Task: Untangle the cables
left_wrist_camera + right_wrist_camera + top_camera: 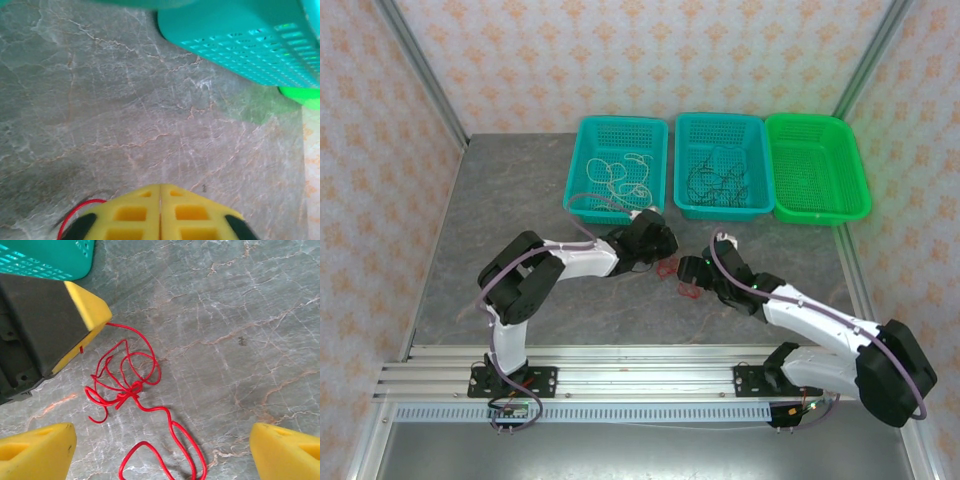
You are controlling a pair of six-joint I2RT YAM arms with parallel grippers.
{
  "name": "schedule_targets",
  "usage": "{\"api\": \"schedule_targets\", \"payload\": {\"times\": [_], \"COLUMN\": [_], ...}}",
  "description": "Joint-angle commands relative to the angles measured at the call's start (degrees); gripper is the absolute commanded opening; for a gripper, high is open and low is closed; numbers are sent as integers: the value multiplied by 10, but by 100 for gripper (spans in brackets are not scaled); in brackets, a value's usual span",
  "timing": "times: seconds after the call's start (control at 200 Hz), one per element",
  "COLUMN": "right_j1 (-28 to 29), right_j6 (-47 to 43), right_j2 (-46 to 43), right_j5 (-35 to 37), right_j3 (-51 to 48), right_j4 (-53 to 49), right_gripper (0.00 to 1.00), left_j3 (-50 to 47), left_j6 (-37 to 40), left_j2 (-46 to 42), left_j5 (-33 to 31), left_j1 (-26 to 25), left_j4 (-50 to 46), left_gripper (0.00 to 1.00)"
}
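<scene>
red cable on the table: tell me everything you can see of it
The red cable is a thin, glossy, plastic-looking wire lying slack on the grey marbled table. Several loose loops meet at a tight knot near its middle, and a longer loop trails away from it. One strand runs up into the tip of the shut left gripper, which appears to pinch it.

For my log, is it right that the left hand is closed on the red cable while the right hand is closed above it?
Not quite: the right wrist view shows the right hand wide open above the red cable; the left hand is indeed closed on it.
</scene>
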Motion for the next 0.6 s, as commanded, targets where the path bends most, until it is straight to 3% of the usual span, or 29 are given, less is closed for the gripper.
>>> {"api": "schedule_targets", "payload": {"times": [0.0, 0.195, 0.35, 0.42, 0.596], "right_j1": [-3, -2, -2, -2, -2], "right_j6": [-10, -50, -76, -78, -35], "right_j2": [-10, 41, 135, 191, 305], "right_j5": [15, -30, -9, 9, 25], "right_j3": [-17, -28, -19, -2, 32], "right_j4": [32, 142, 260, 288, 291], "right_gripper": [90, 90, 86, 75, 27], "left_j3": [1, -21, -28, -34, -35], "left_j6": [-4, -11, -5, -4, 45], "left_j2": [-31, -114, -189, -226, -354], "left_j5": [12, 28, 21, 18, -28], "left_j1": [-4, -7, -17, -20, -20], "left_j4": [28, 31, 2, -7, -89], "left_gripper": [0, 0, 0, 0, 0]}}
